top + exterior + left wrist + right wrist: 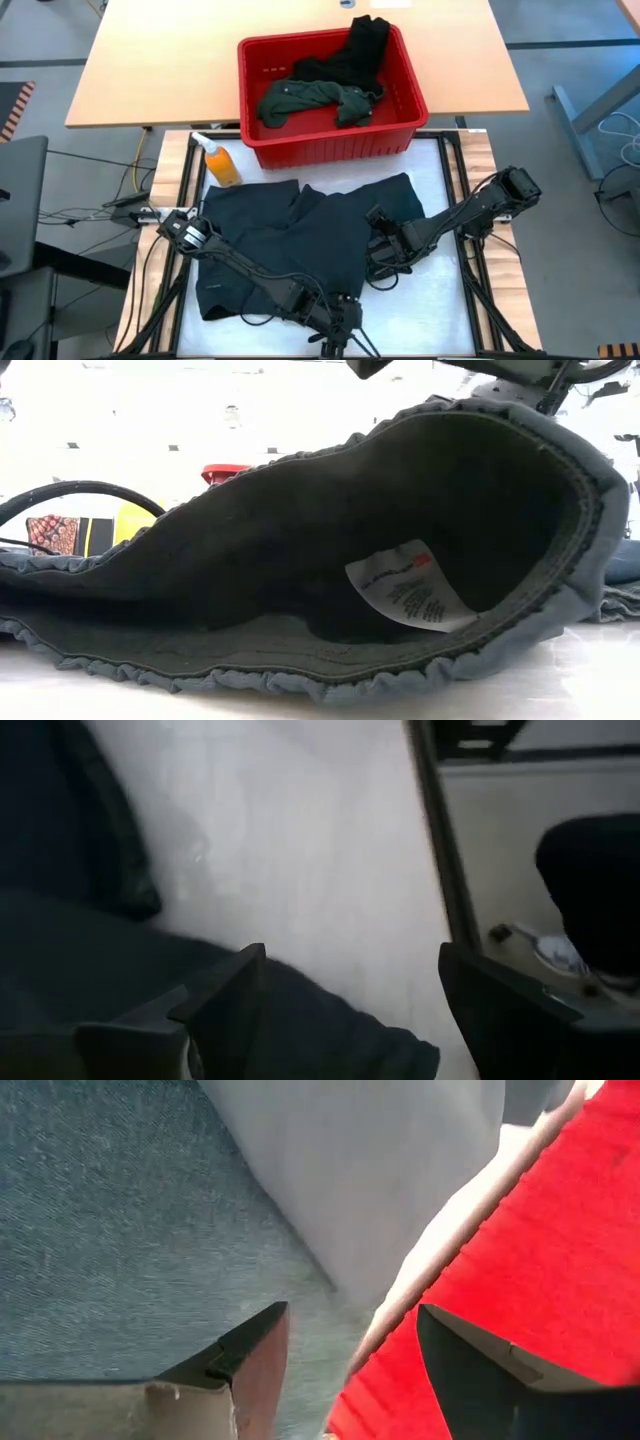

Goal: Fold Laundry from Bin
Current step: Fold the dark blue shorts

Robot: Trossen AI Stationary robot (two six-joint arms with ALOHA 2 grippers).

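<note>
Your left gripper [340, 325] hovered at the near edge of the table, over the near hem of the dark navy garment [290, 245], fingers spread apart with nothing between them. In the left wrist view its fingers [225, 995] stood wide, dark cloth under one and bare white table surface [320, 870] past them.

Your right gripper [385, 250] hovered above the right side of the same garment, near its right edge. Its fingers [255, 1355] were parted too, nothing clamped; the right wrist view showed denim-like weave under one finger, white surface beyond, and red bin wall [560, 1230] close on the other side.

The garment lay spread flat across the middle of the white mat [440, 190], partly folded over itself, looking like jeans or shorts. In the low view its elastic waistband gaped open toward the camera, a white label [410, 595] showing inside.

The red bin [330, 145] stood at the far end of the mat, touching or just past the garment's far edge. Inside it you had a dark green shirt [310, 100] and a black piece [360, 50] hanging over the far rim. An orange bottle [218, 160] lay just left of the bin.
</note>
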